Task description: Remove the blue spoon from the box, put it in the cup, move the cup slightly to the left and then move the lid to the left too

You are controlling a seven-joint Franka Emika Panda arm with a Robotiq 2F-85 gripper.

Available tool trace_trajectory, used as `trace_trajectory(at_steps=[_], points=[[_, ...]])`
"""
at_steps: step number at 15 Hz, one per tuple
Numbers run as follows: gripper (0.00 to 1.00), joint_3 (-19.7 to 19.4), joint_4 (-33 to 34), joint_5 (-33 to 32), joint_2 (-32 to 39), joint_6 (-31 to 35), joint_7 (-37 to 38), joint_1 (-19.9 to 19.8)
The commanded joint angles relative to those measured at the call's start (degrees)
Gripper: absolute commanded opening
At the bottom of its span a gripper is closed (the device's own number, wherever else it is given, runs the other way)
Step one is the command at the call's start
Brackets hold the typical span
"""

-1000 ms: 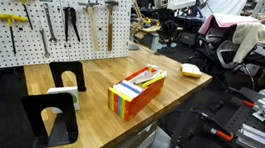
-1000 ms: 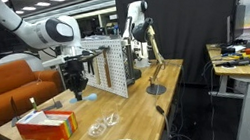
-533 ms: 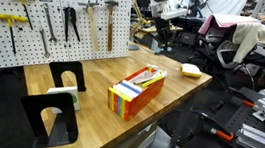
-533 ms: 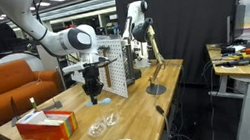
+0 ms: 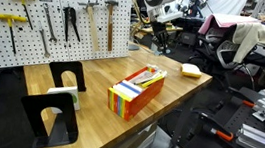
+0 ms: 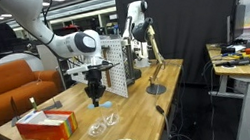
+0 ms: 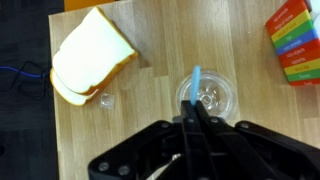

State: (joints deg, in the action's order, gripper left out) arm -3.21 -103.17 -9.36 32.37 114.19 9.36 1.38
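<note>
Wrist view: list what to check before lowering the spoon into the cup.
1. The spoon is out of the box: ok.
2. The fingers are shut on the spoon: ok.
3. The spoon tip is over the cup opening: ok.
4. The cup stands mouth up: ok.
5. Height of the tip above the cup rim: cannot tell.
</note>
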Motion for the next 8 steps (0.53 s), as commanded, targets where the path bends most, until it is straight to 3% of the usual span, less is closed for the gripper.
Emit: trace_trajectory(at_steps=[1, 8], points=[[0.30, 0.33, 3.29, 1.15, 1.51, -4.10, -1.65, -0.36], [0.77, 0.86, 3.93, 2.20, 2.20, -5.02, -2.85, -0.60]])
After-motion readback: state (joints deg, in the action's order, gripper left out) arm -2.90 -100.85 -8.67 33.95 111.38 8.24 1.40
